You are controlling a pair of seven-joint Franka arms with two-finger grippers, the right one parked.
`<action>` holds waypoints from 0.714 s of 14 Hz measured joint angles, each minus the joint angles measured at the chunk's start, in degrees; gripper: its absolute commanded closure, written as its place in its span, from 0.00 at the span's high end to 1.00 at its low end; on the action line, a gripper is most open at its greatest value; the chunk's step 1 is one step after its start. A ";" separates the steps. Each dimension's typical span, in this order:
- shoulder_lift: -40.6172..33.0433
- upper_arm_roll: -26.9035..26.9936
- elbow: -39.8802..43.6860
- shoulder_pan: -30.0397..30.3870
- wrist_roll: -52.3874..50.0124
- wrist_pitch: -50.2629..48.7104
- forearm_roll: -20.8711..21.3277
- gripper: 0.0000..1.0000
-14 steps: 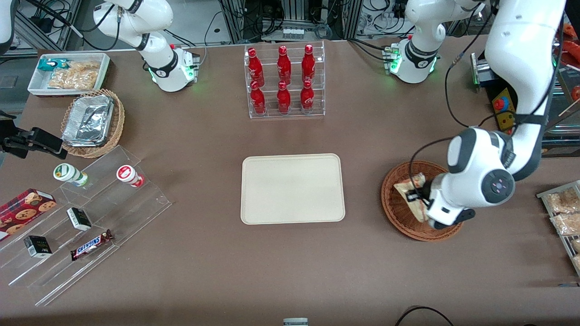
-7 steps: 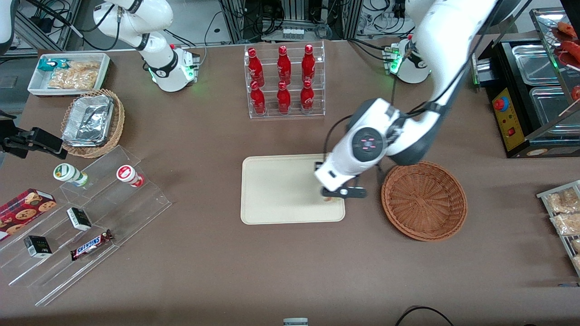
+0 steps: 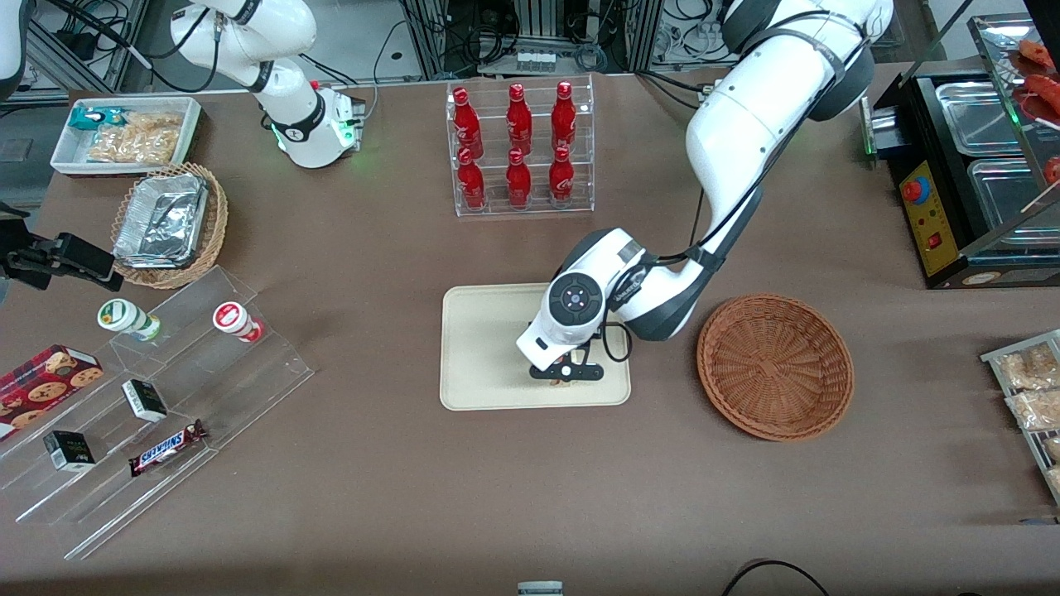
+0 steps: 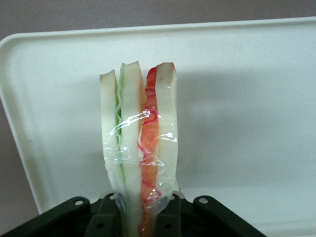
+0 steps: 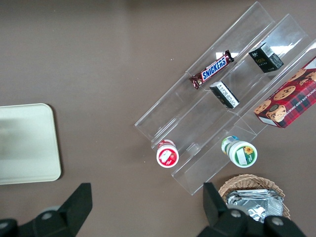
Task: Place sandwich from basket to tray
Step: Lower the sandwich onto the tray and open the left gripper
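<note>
the claw (image 3: 566, 374) grips the wrapped sandwich (image 4: 139, 148) upright just above the tray (image 3: 484, 348), well clear of the bare basket (image 3: 774, 365), so the carry looks done and only lowering and letting go remain.

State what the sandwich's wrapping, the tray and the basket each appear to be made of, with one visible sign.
Sandwich, gripped in the hand over the tray: thin clear plastic film, by its glossy creases. Tray: matte cream, probably moulded plastic, smooth with rounded corners. Basket: reddish-brown woven wicker, its weave visible.
</note>
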 measured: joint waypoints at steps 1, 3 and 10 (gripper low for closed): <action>0.65 0.00 0.98 -0.31 -0.39 -0.01 0.10 0.82; 1.30 0.05 2.28 -0.81 -0.69 -0.07 1.26 0.99; 0.51 0.11 4.97 -0.95 -8.61 -0.33 6.22 1.00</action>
